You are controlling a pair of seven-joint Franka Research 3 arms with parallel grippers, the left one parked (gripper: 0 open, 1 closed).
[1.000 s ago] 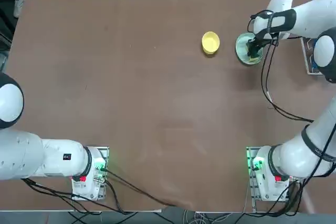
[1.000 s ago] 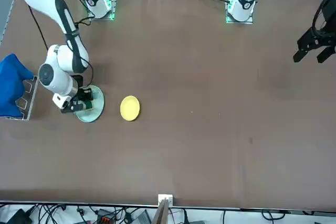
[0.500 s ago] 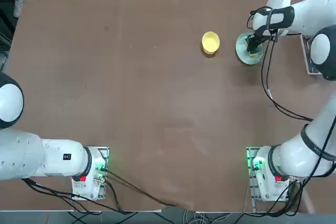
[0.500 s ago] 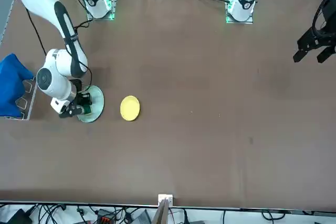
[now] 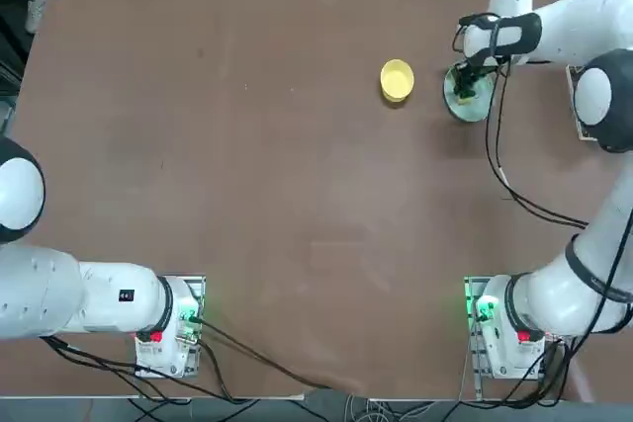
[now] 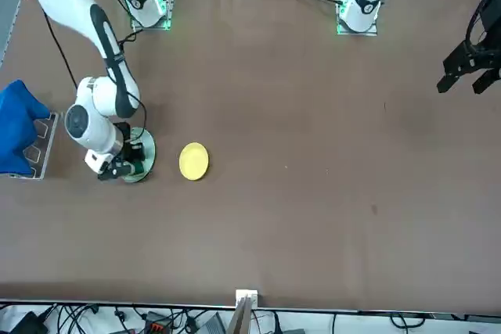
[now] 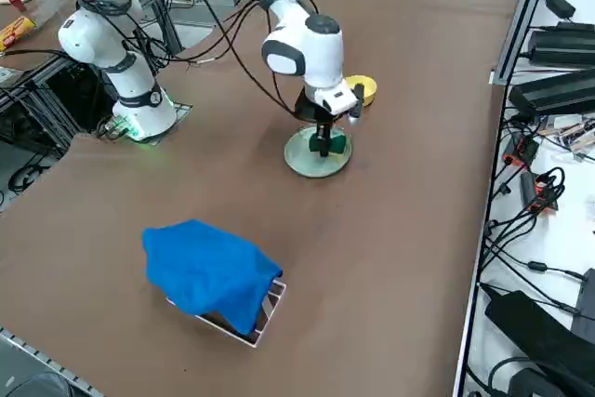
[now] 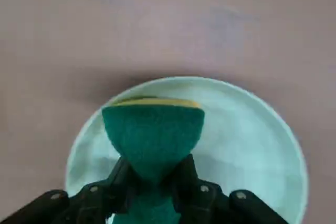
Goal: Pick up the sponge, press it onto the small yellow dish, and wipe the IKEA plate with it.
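Top view: the right gripper [image 5: 464, 87] is down over the IKEA plate [image 5: 467, 103], and compared with half a second ago it has moved a little toward the small yellow dish [image 5: 397, 80], so it now stands over the plate's side nearest that dish. The dish itself has not moved.

Front view: the gripper [image 6: 125, 167] is on the plate [image 6: 142, 156], at the part nearest this camera; before, it was more at the plate's outer edge, away from the yellow dish [image 6: 193, 161]. The plate and the dish are apart, not touching.

Right side view: the sponge [image 7: 334, 144] shows green just beside the fingers, low on the plate [image 7: 307, 158]. A blue cloth [image 7: 206, 272] lies well apart from them.

Right wrist view: the fingers [image 8: 122, 178] are closed tight on the sponge [image 8: 153, 135], squeezing its green body narrow between them. The sponge's yellow layer is at its far end, over the mint plate [image 8: 247, 140].
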